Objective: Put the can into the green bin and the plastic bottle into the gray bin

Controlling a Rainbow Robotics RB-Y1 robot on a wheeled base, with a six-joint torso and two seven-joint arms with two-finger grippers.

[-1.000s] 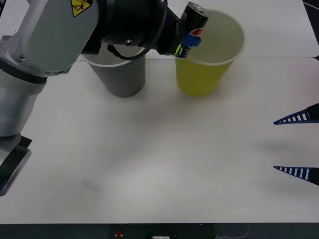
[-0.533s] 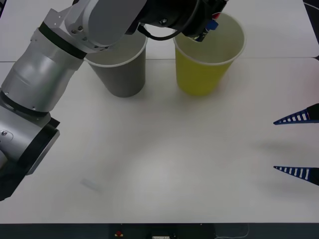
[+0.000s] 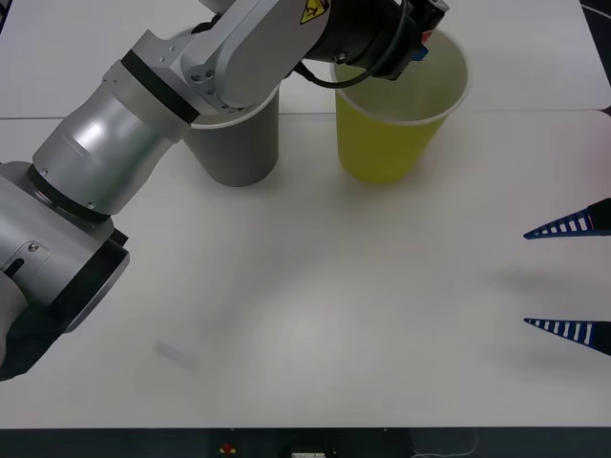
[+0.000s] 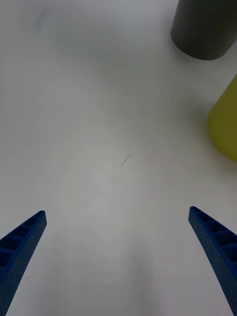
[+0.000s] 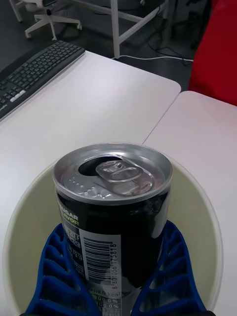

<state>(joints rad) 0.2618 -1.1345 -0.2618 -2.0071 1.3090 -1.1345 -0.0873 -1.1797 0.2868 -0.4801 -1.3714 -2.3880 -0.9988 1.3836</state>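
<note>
My left gripper (image 5: pixel 116 291) is shut on the can (image 5: pixel 113 207), a small black drink can with a silver top and pull tab, held upright. It hangs over the mouth of the green bin (image 5: pixel 195 207), whose pale inner wall surrounds it. In the front view the left gripper (image 3: pixel 417 43) reaches over the back rim of the green bin (image 3: pixel 391 134), which stands just right of the gray bin (image 3: pixel 239 143). At the table's right edge my right gripper (image 3: pixel 571 277) stays open and idle. The plastic bottle is out of view.
The left arm's grey links (image 3: pixel 191 86) stretch across the table's left half and over the gray bin's top. A seam (image 3: pixel 535 111) between two white tabletops runs behind the bins. Beyond them lie a keyboard (image 5: pixel 34 74) and a red object (image 5: pixel 217 49).
The left arm has swung farther back and to the right, carrying the can from the green bin's near-left rim to above its opening. The right arm has not moved.
</note>
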